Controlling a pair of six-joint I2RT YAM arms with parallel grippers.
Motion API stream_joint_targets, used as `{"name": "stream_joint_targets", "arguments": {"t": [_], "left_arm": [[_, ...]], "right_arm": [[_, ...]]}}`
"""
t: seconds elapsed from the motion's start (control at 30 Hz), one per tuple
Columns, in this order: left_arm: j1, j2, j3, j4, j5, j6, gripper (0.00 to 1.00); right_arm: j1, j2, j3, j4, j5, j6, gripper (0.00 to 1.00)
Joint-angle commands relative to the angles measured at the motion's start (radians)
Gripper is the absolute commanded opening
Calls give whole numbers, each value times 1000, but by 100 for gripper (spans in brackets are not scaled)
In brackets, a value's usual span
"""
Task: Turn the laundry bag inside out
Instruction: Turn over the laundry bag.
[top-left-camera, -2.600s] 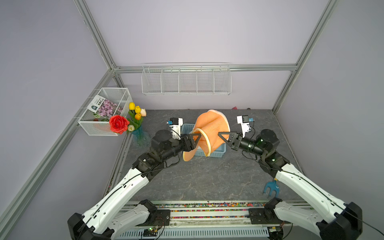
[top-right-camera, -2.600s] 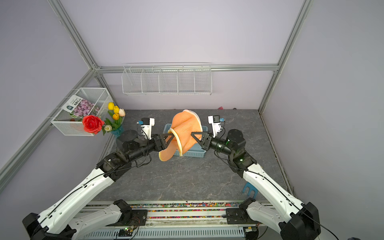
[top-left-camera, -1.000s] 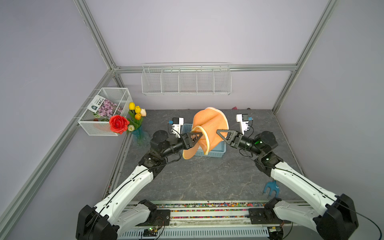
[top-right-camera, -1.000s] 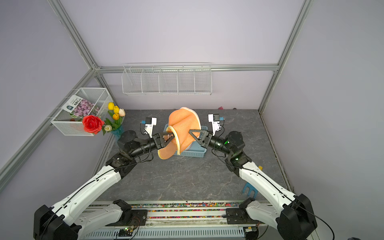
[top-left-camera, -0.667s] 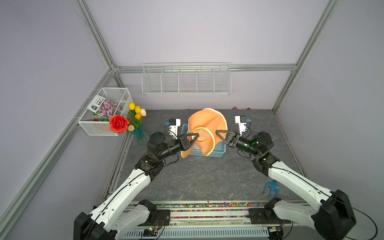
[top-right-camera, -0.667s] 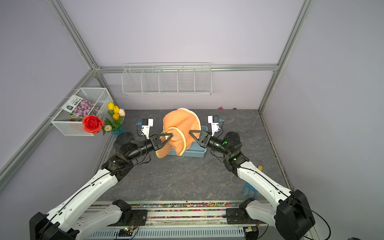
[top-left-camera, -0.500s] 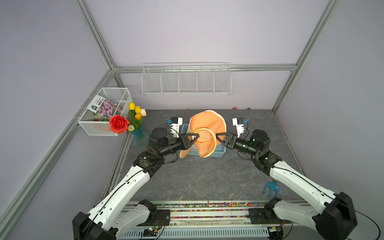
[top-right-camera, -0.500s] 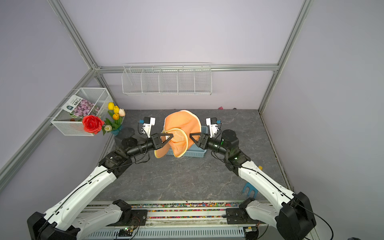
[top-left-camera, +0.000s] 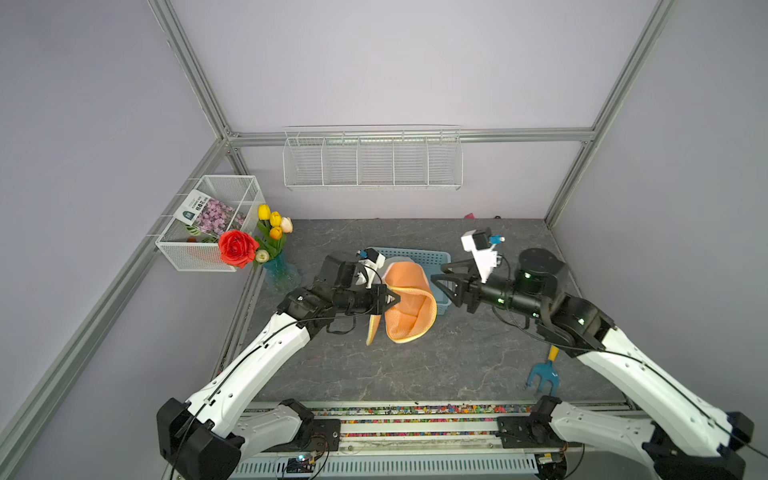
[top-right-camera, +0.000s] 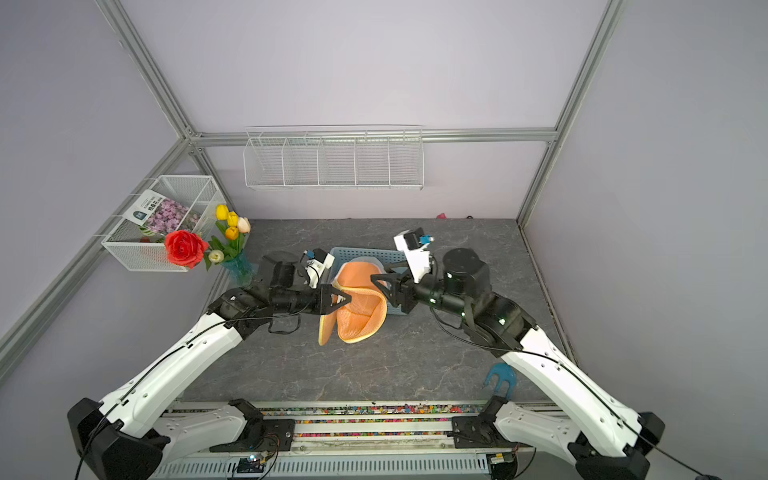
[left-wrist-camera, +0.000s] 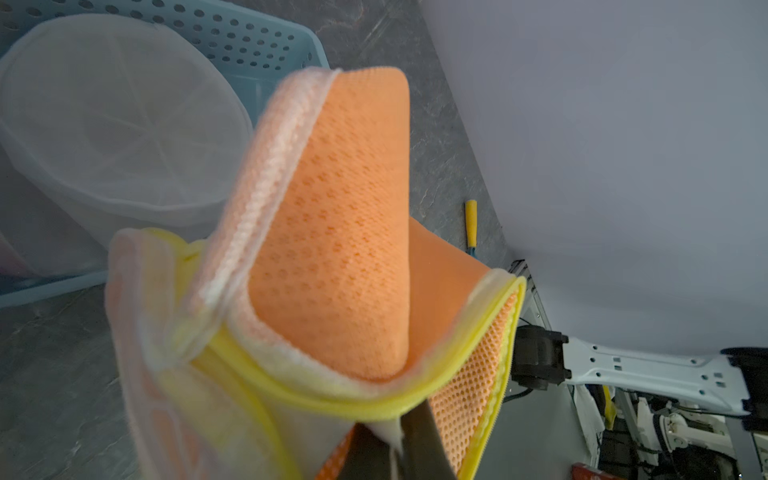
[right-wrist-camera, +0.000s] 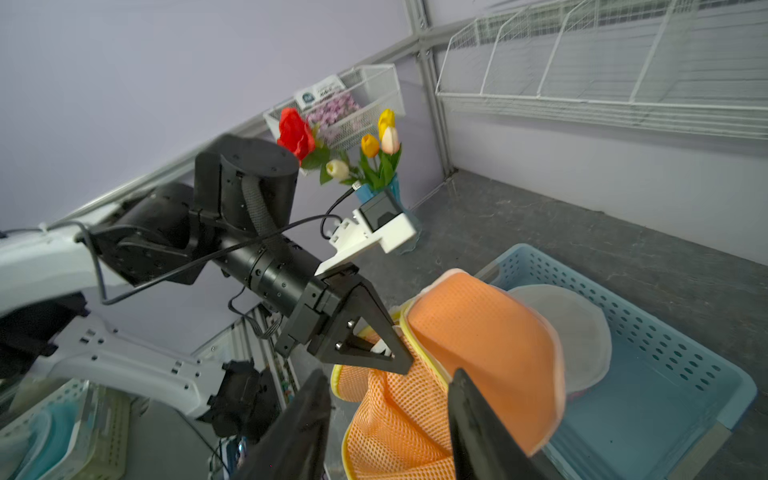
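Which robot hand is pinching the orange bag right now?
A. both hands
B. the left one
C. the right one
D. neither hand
B: the left gripper is shut on the yellow-edged rim of the orange laundry bag, while the right gripper sits beside the bag with its jaws wide apart.
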Motion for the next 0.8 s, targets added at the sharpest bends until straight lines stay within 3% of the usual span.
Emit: {"name": "stream_joint_targets", "arguments": {"t": [0.0, 0.23, 0.57, 0.77], "left_arm": [[-41, 9, 74, -95, -40, 98, 0], [-43, -23, 71, -113, 6, 154, 0], [-56, -33, 73, -121, 31, 181, 0], [-56, -42, 77, -116, 42, 181, 0]], "right_arm": [[59, 106, 67, -234, 71, -133, 48], [80, 132, 46, -209, 98, -140, 48], [80, 186, 51, -226, -45, -130, 48], [80, 201, 23, -211, -51, -116, 42]]}}
